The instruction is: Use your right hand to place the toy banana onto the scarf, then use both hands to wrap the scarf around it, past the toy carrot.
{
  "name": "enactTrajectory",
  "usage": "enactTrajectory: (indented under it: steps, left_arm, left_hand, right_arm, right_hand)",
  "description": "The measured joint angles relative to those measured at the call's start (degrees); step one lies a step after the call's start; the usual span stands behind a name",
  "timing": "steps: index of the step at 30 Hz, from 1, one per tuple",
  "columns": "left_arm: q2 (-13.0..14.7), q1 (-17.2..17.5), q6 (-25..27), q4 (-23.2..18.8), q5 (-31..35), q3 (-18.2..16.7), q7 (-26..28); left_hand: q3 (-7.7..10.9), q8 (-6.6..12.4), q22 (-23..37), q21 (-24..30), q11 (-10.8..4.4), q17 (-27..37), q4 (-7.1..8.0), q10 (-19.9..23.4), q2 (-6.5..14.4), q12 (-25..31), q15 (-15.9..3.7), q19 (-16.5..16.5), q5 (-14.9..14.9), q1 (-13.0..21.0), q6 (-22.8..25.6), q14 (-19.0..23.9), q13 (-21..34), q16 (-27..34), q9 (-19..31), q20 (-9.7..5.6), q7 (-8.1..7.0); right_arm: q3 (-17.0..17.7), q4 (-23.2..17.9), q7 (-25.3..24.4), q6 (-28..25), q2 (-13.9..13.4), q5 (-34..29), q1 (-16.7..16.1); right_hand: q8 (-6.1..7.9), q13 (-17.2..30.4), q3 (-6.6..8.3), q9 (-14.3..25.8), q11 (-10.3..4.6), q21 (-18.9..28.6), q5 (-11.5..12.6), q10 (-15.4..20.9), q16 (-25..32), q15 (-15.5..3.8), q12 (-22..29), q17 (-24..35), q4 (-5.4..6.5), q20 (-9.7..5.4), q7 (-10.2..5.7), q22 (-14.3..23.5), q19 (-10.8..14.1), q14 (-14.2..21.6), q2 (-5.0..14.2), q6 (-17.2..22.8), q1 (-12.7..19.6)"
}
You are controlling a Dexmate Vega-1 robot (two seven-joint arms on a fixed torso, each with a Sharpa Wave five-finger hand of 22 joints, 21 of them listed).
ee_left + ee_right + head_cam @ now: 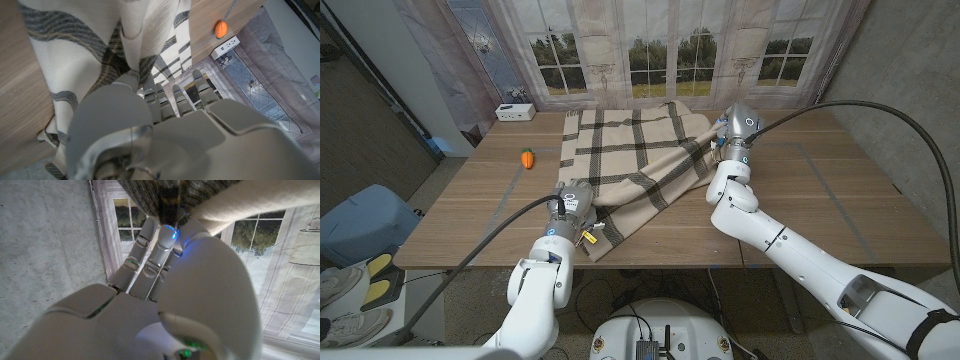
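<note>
So the plaid scarf [625, 155] is spread across the middle of the wooden surface [820, 200], with one part folded over diagonally. The left hand [572, 205] has its fingers [150, 95] partly open at the near corner of the scarf, and the right hand [728, 140] has its fingers [165, 245] pinched on the far right edge, lifting it a bit. Toy carrot [527, 158] sits off to the left, well apart from the scarf. Can't see the banana, it may be under the fold. A white power strip [516, 112] lies at the far edge
</note>
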Motion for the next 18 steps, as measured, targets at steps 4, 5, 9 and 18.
enactTrajectory:
  steps: [4, 5, 9, 18]
  left_arm:
    - [-0.38, 0.79, -1.23, -1.50, 3.04, -0.94, -0.87]
    - [-0.61, 1.00, -1.53, -1.86, 3.86, -1.24, -1.04]
    - [-1.35, 1.46, -2.57, -2.70, 5.98, -2.12, -1.52]
    - [-3.77, 1.23, -6.40, -3.89, 10.88, -4.98, -3.21]
  left_hand:
    - [1.09, 1.48, 0.00, 0.30, -0.51, 0.11, 1.09, -0.51, 0.15, 0.00, 0.00, -0.32, 0.00, -0.58, -1.04, 0.00, 0.25, 0.00, 1.73, -0.10, -0.35]
    - [1.27, 1.86, 0.00, 0.30, -0.52, 0.10, 1.28, -0.52, 0.10, 0.00, 0.00, -0.31, 0.22, -0.79, -1.11, 0.00, 0.25, 0.00, 2.13, -0.10, -0.47]
    - [1.71, 3.02, -0.01, 0.63, -0.97, 0.10, 1.73, -0.06, -0.12, 0.00, 0.00, -0.31, 0.40, -1.01, -1.15, 0.00, 0.53, 0.00, 3.15, -0.10, -0.84]
    - [2.49, 4.90, -0.01, 0.85, -1.44, 0.02, 2.03, 0.43, -0.58, 0.26, -0.53, -0.40, 0.40, -1.47, -1.16, -0.08, 0.53, 0.00, 4.88, -0.63, -0.85]
  right_arm:
    - [2.15, -1.86, -1.83, 0.28, -0.55, 0.76, -2.71]
    - [2.64, -2.27, -2.33, 0.46, -0.67, 0.95, -3.27]
    - [4.05, -3.28, -3.79, 1.01, -1.00, 1.64, -4.81]
    - [7.61, -5.35, -6.67, 2.32, -2.05, 3.08, -7.99]
  right_hand:
    - [-0.35, 0.00, 0.00, 0.00, 0.00, 0.04, 0.00, 0.00, 0.02, 0.00, 0.04, 0.00, 0.00, 0.00, 0.00, 0.00, 0.00, 0.00, 0.00, 0.00, 0.00]
    - [-0.35, 0.01, 0.00, 0.00, 0.00, 0.05, 0.00, 0.00, 0.20, 0.00, 0.06, 0.00, 0.00, -0.11, 0.00, -0.11, -0.11, 0.00, 0.00, 0.00, 0.00]
    - [-0.35, 0.01, 0.10, 0.01, 0.01, 0.05, 0.00, -0.01, 0.20, 0.00, 0.18, 0.00, -0.10, 0.22, 0.00, -0.28, -0.42, 0.00, 0.00, 0.00, 0.01]
    - [-0.35, 0.01, 0.44, 0.01, 0.01, 0.45, -0.02, -0.01, 0.20, 0.00, 0.19, 0.00, -0.02, 0.22, -0.01, -0.28, -0.41, 0.00, -0.01, 0.00, 0.00]
